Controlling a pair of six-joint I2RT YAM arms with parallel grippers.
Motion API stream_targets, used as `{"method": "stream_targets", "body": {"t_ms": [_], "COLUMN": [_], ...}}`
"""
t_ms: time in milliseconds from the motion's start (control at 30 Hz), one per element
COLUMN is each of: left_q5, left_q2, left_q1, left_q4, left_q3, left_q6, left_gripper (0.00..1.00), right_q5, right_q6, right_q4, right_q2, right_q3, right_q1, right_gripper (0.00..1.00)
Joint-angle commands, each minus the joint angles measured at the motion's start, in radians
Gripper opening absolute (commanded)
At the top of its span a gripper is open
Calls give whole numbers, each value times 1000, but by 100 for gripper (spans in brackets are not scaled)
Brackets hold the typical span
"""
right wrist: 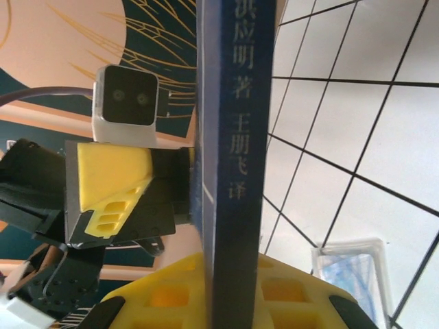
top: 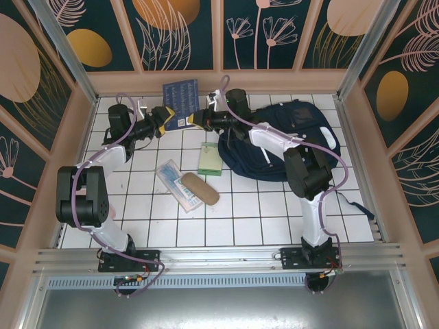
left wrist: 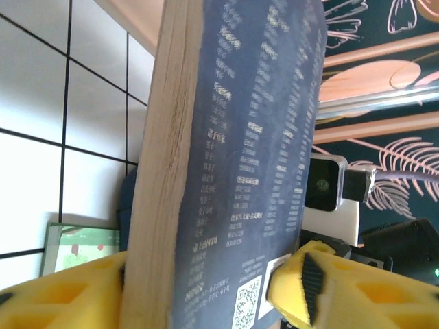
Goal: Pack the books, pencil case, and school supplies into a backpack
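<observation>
- I see the left gripper [top: 166, 116] and the right gripper [top: 195, 120] meeting at the far middle of the white-tiled worktop [top: 260, 212], both on the near edge of one navy book [top: 180, 101].
- Left jaws: open around the book. In the left wrist view its page edge and printed cover stand upright between the yellow fingers [left wrist: 82, 295].
- Right jaws: clamped on the book. The right wrist view shows the spine running up between yellow fingers [right wrist: 154, 298].
- The book is held off the tiles, its top leaning toward the far wall.
- The backpack [top: 295, 137] lies at the far right, under the right arm.
- A pale green box [top: 209, 159] lies flat just left of the backpack.
- Nearer to me, a clear packet [top: 171, 179] lies with a brown pencil case [top: 199, 188] resting on it.
</observation>
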Motion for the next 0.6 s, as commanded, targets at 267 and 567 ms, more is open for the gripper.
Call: {"method": "stream_targets", "body": {"t_ms": [267,567], "left_q5": [23,63], "left_q2": [39,86], "left_q1": [-2,-13], "left_q4": [234,455], "left_q3": [-7,-59], "left_q6": [-171,-335], "left_gripper": [81,83], "right_q5": [-76,-83], "right_q6": [147,207], "right_q4": [252,320], "right_q2": [-25,3], "right_q3": [32,40], "right_q1": [3,3], "right_gripper": [0,0]}}
